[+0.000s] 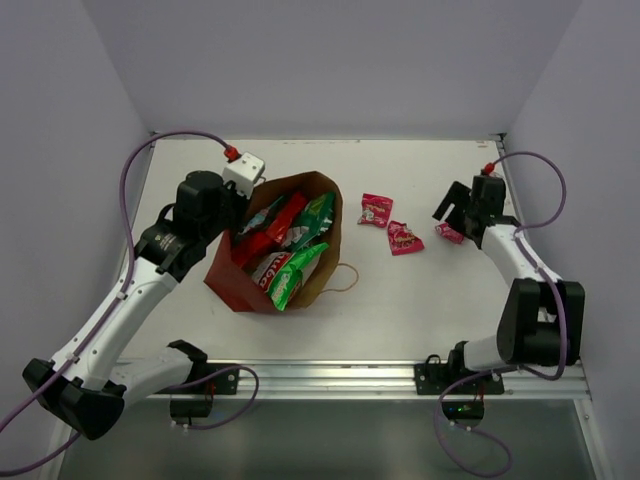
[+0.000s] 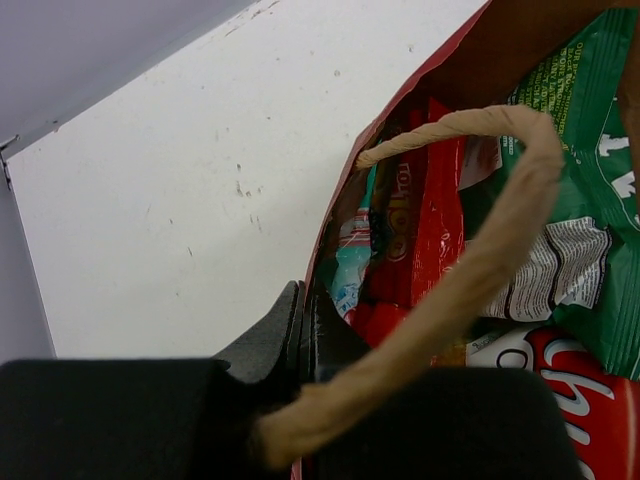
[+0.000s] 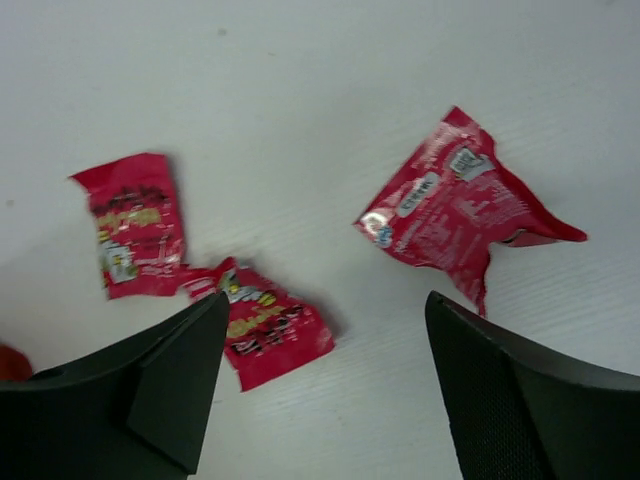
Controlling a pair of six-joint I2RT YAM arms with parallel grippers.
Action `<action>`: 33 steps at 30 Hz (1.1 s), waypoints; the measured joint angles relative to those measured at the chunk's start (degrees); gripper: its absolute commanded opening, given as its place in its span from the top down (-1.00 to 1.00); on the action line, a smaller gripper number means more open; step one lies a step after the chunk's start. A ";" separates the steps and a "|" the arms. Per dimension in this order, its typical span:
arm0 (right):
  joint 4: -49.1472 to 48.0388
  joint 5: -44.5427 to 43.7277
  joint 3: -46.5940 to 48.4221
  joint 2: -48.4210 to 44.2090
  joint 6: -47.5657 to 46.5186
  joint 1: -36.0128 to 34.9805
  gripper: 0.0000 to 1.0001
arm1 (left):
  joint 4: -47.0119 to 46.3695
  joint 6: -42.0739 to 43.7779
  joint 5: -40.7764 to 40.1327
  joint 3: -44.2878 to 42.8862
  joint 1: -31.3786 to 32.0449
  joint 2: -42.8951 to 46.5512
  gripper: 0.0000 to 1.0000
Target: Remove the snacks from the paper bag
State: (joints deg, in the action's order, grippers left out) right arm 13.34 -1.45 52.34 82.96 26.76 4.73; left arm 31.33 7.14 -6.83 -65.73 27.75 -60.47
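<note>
The left end effector (image 2: 305, 322) was pinched narrow on the rim of the paper bag (image 1: 228, 278), with the twine handle (image 2: 480, 270) looping across just in front of it. That thin edge looked like the weak point. A hard pull could tear the paper or let it slip free, a lift could tip the bag and dump everything at once, and the handle might snag a finger.

The right end effector (image 3: 325, 310) stood wide and held nothing, well apart from the bag. On the counter (image 1: 400, 300) one small red wrapper (image 3: 460, 205) lay just beyond its right finger and two more (image 3: 135, 225) (image 3: 265, 325) lay beyond its left. A careless sweep toward the bag could scatter them.

Just past the left end effector's fingertips, the bag's mouth gaped on a red packet (image 2: 420, 220), a teal packet (image 2: 350, 280) and a green chip bag (image 2: 590, 150). A green-white striped multipack (image 1: 290, 275) poked out at the opening, so most of the unpacking remained.
</note>
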 measured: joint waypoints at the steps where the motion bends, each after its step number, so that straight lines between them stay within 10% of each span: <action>1: 0.04 0.76 0.00 -1.62 -0.11 -0.72 -0.68 | 0.00 -0.02 0.09 0.00 0.00 0.04 1.00; 11: 0.35 3.06 6.01 -21.59 4.24 -28.28 -0.65 | -0.24 -0.11 1.79 0.00 0.00 0.07 1.00; 20: -1.55 3.19 19.32 -8.35 1.66 -52.00 -0.63 | -0.35 -0.57 2.78 0.00 0.00 0.07 1.00; 33: 4.85 5.11 23.23 -2.21 -20.44 -56.06 -0.65 | -0.28 -0.74 2.47 0.00 0.00 0.63 1.00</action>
State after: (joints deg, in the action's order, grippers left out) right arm 18.20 3.66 75.57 80.75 6.33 -51.33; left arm 31.05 6.39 -4.36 -65.73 27.75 -59.83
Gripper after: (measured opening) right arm 0.826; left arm 0.027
